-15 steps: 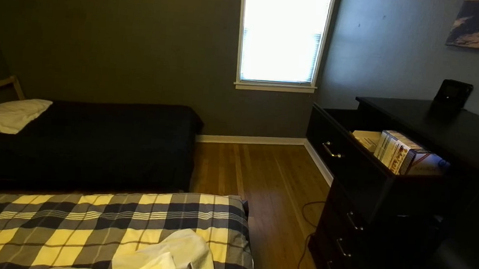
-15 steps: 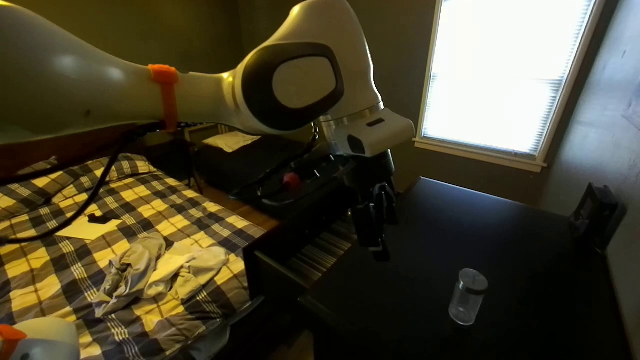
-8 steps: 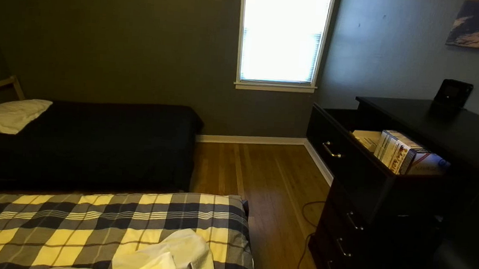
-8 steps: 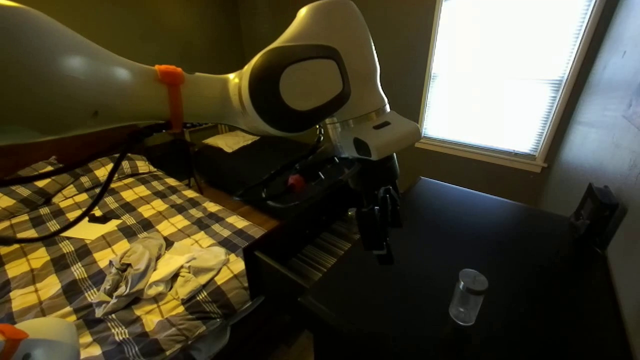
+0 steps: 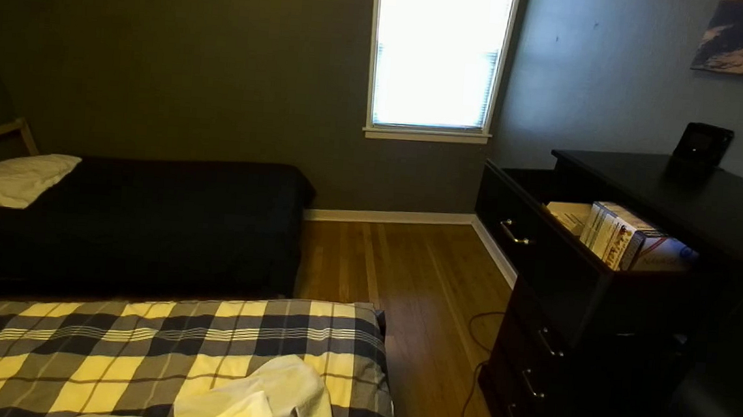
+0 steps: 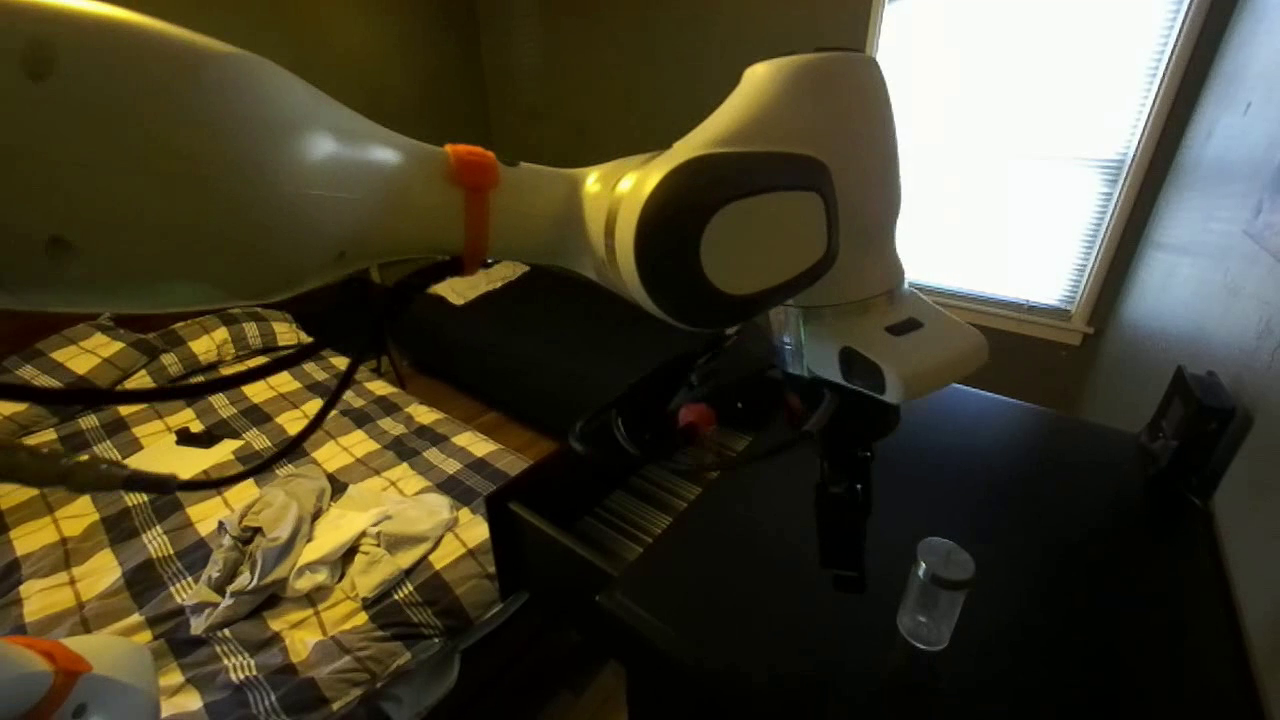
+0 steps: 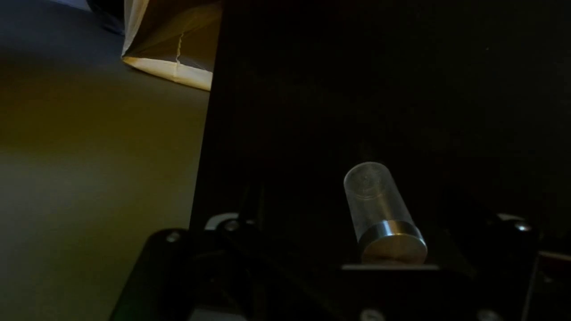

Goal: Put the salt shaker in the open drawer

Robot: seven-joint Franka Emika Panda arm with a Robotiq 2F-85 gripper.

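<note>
In both exterior views, the open drawer point(image 5: 556, 274) juts from the front of the dresser point(image 6: 1080, 500), a row of upright spines point(image 6: 640, 510) inside, so the receiving end looks ready. Right of that, in an exterior view, there's the metal-capped salt shaker point(image 6: 930, 605), upright on the dresser's top. By my count that's 0 of 3 steps done: grasp, carry and release all remain!

Now the pose: the forearm point(image 6: 250, 180) runs nearly level from left of the dresser, an orange strap point(image 6: 474, 205) around it; the wrist point(image 6: 925, 345) angles down over the dresser's top, and beneath it the gripper point(image 6: 845, 578) points downward, left of the shaker. Its jaws stand wide apart in the wrist view, holding nothing, the shaker showing beyond the gap. Looks like the approach; height above the dresser, I can't tell.
</note>
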